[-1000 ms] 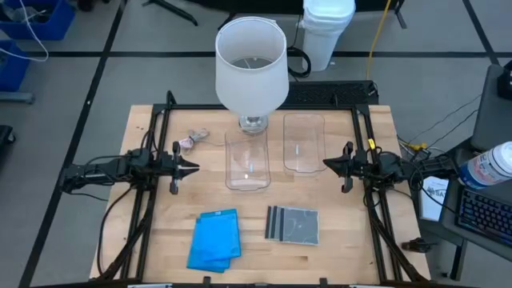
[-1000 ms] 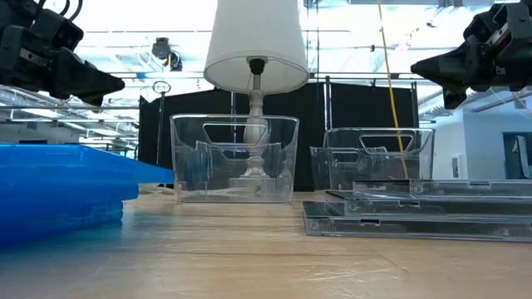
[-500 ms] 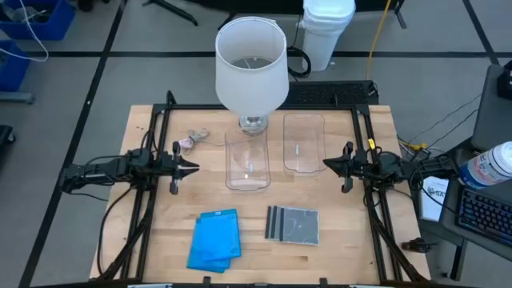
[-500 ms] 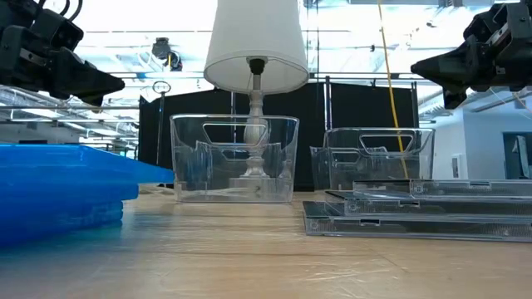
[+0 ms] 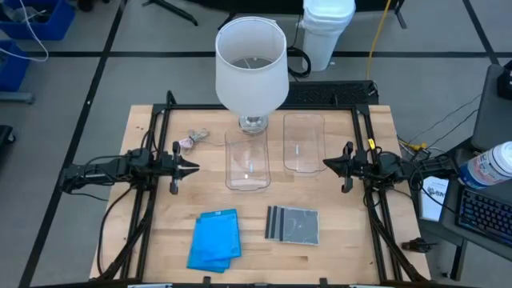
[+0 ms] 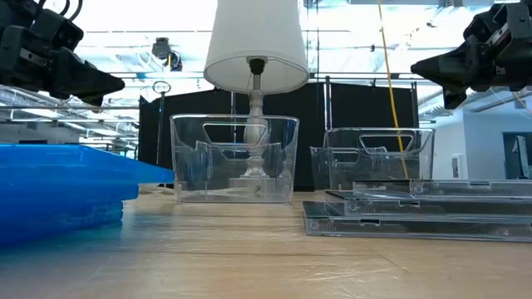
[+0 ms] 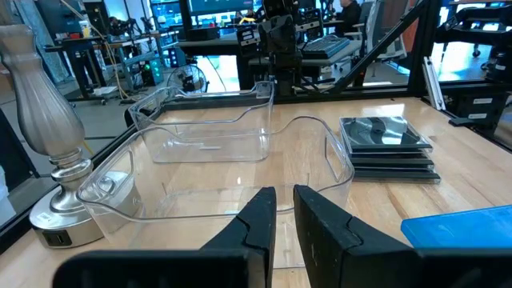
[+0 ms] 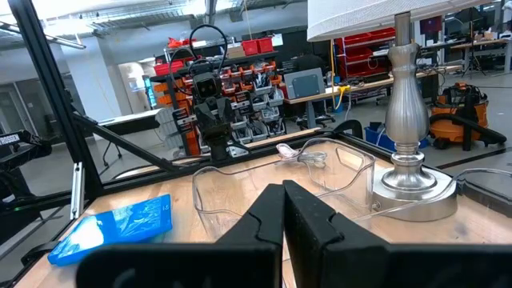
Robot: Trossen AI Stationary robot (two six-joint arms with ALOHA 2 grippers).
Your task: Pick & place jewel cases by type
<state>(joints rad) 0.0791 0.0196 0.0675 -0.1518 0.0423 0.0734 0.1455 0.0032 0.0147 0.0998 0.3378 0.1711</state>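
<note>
- From my remote station, starting at the table's left side: the left gripper (image 5: 192, 168) hangs above the wood, pointing inward toward the tubs. In the left wrist view I see its fingers (image 7: 254, 220) held slightly apart, with a narrow gap and nothing between them.
- Behind that gripper, near the table's far-left area, lies a small pinkish-grey lump (image 5: 192, 139) (apart from everything else).
- Along the near edge, left of centre, I see the blue jewel cases (image 5: 215, 239) stacked flat and slightly fanned. The low view shows them as a blue pile (image 6: 62, 193) resting on the wooden table (image 5: 336, 240).
- At the table's centre stands the left clear tub (image 5: 247, 160), upright, with nothing in it. Just behind it, close to its far end, is the lamp (image 5: 251, 64), its white shade overhanging that end from above.
- Just beside that tub, on its right, stands the right clear tub (image 5: 303, 142), set a little farther back, also holding nothing.
- Near the front edge, right of centre, I see the grey jewel cases (image 5: 293, 225) stacked flat with dark spines toward the blue stack; the two stacks are apart. The low view shows the stepped pile (image 6: 420, 211).
- At the right side, the right gripper (image 5: 326, 164) hangs above the table, pointing inward near the right tub. Its fingers (image 8: 268, 216) are pressed together, with nothing clamped (confirmed in the right wrist view).
</note>
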